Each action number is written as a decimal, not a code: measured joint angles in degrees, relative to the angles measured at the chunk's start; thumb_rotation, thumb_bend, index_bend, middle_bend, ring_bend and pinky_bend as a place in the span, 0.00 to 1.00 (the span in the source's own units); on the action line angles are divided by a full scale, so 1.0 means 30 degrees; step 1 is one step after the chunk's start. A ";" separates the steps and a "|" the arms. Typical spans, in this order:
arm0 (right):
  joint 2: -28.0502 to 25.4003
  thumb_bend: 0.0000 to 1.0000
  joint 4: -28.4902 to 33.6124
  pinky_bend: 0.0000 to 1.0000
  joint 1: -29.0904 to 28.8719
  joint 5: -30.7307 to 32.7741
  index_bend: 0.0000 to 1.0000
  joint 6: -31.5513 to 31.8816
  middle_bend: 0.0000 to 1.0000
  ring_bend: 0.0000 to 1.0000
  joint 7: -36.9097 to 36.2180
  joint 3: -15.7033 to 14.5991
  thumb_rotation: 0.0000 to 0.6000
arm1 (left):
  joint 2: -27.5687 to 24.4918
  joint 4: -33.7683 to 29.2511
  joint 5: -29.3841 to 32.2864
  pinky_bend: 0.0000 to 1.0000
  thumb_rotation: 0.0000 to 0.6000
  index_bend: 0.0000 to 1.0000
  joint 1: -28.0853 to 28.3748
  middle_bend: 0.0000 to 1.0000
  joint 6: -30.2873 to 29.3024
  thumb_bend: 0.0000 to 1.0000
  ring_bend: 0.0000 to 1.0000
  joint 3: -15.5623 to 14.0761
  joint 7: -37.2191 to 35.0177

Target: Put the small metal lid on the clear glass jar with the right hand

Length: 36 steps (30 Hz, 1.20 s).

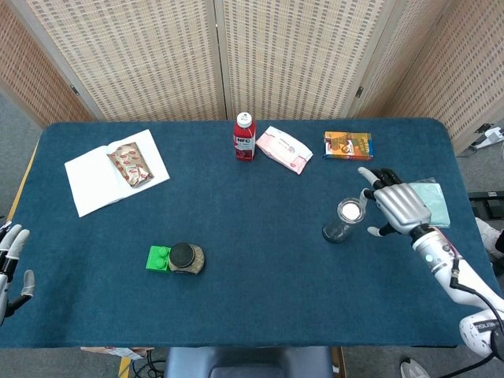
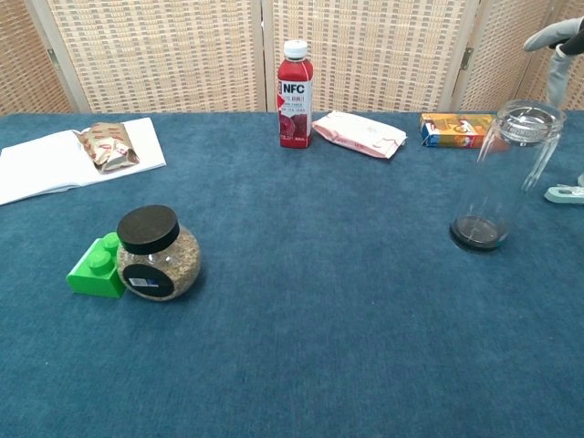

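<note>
The clear glass jar stands upright on the blue table, toward the right edge and about halfway between front and back, and the small metal lid sits on its mouth, though from here I cannot tell how firmly it is seated. The right hand hovers just to the right of the jar, fingers spread apart and holding nothing, not touching the glass as far as the head view shows. Just behind that hand, a pale green cloth lies by the table's right edge. Along the back edge stand a red juice bottle, a pink packet beside it, and an orange box further right, all well apart from the jar. An open white notebook with a snack wrapper on it lies near the back-left corner. Toward the front left, a green block touches a round jar with a black lid. The left hand hangs off the table's left edge, fingers apart and empty.
</note>
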<state>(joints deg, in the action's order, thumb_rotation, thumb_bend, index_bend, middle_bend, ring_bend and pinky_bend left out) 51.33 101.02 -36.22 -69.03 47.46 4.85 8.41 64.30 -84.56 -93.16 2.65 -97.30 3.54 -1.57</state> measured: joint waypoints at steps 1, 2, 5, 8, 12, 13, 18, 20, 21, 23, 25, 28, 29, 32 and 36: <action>0.0072 0.14 -0.0046 0.00 -0.0046 0.0055 0.46 -0.0063 0.00 0.00 0.0056 -0.0010 1.00 | -0.0003 -0.0002 -0.0003 0.00 1.00 0.00 -0.0003 0.06 -0.0010 0.54 0.00 0.0001 -0.0004; 0.0128 0.14 -0.0092 0.00 -0.0084 0.0102 0.46 -0.0117 0.00 0.00 0.0095 -0.0018 1.00 | -0.0014 -0.0011 -0.0010 0.00 1.00 0.00 -0.0014 0.06 -0.0040 0.54 0.00 0.0004 -0.0017; 0.0330 0.14 -0.0304 0.00 -0.0193 0.0278 0.46 -0.0241 0.00 0.00 0.0226 -0.0039 1.00 | -0.0046 -0.0028 -0.0024 0.00 1.00 0.00 -0.0039 0.06 -0.0094 0.54 0.00 0.0008 -0.0077; 0.0537 0.14 -0.0512 0.00 -0.0277 0.0419 0.46 -0.0319 0.00 0.00 0.0346 -0.0069 1.00 | -0.0059 -0.0019 -0.0021 0.00 1.00 0.00 -0.0053 0.06 -0.0113 0.54 0.00 0.0013 -0.0109; 0.0753 0.14 -0.0754 0.00 -0.0336 0.0524 0.46 -0.0345 0.00 0.00 0.0452 -0.0113 1.00 | -0.0062 -0.0011 0.0001 0.00 1.00 0.00 -0.0050 0.06 -0.0103 0.54 0.00 0.0030 -0.0122; 0.0792 0.14 -0.0795 0.00 -0.0346 0.0537 0.46 -0.0341 0.00 0.00 0.0489 -0.0129 1.00 | -0.0064 -0.0010 0.0005 0.00 1.00 0.00 -0.0050 0.06 -0.0104 0.54 0.00 0.0035 -0.0134; 0.0851 0.14 -0.0852 0.00 -0.0358 0.0561 0.46 -0.0280 0.00 0.00 0.0525 -0.0153 1.00 | -0.0072 -0.0004 0.0021 0.00 1.00 0.00 -0.0063 0.06 -0.0121 0.54 0.00 0.0048 -0.0153; 0.0789 0.14 -0.0798 0.00 -0.0325 0.0514 0.46 -0.0154 0.00 0.00 0.0602 -0.0162 1.00 | -0.0071 -0.0001 0.0017 0.00 1.00 0.00 -0.0065 0.06 -0.0126 0.54 0.00 0.0049 -0.0159; 0.0749 0.14 -0.0753 0.00 -0.0312 0.0504 0.46 -0.0124 0.00 0.00 0.0644 -0.0170 1.00 | -0.0071 -0.0002 0.0010 0.00 1.00 0.00 -0.0066 0.06 -0.0131 0.54 0.00 0.0048 -0.0169; 0.0671 0.14 -0.0661 0.00 -0.0318 0.0536 0.46 -0.0138 0.00 0.00 0.0759 -0.0193 1.00 | -0.0069 -0.0010 -0.0015 0.00 1.00 0.00 -0.0067 0.06 -0.0139 0.54 0.00 0.0042 -0.0156; 0.0636 0.14 -0.0611 0.00 -0.0392 0.0613 0.46 -0.0225 0.00 0.00 0.0938 -0.0207 1.00 | -0.0063 -0.0020 -0.0041 0.00 1.00 0.00 -0.0068 0.06 -0.0150 0.54 0.00 0.0035 -0.0138; 0.0623 0.14 -0.0558 0.00 -0.0542 0.0767 0.46 -0.0312 0.00 0.00 0.1381 -0.0217 1.00 | -0.0066 -0.0060 -0.0084 0.00 1.00 0.00 -0.0095 0.06 -0.0228 0.54 0.00 0.0029 -0.0103; 0.0620 0.14 -0.0533 0.00 -0.0592 0.0843 0.46 -0.0334 0.00 0.00 0.1537 -0.0220 1.00 | -0.0076 -0.0069 -0.0087 0.00 1.00 0.00 -0.0111 0.06 -0.0272 0.54 0.00 0.0036 -0.0106; 0.0607 0.14 -0.0393 0.00 -0.0746 0.1152 0.46 -0.0374 0.00 0.00 0.2090 -0.0236 1.00 | -0.0117 -0.0083 -0.0112 0.00 1.00 0.00 -0.0157 0.06 -0.0398 0.54 0.00 0.0054 -0.0177; 0.0657 0.14 -0.0183 0.00 -0.0914 0.1629 0.46 -0.0381 0.00 0.00 0.2723 -0.0299 1.00 | -0.0160 -0.0106 -0.0205 0.00 1.00 0.00 -0.0203 0.06 -0.0530 0.54 0.00 0.0052 -0.0225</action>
<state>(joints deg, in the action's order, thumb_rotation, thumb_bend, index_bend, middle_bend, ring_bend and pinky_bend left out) 53.30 100.47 -38.96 -64.15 46.31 13.02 7.51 63.82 -84.88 -93.78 2.04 -98.89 3.70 -2.24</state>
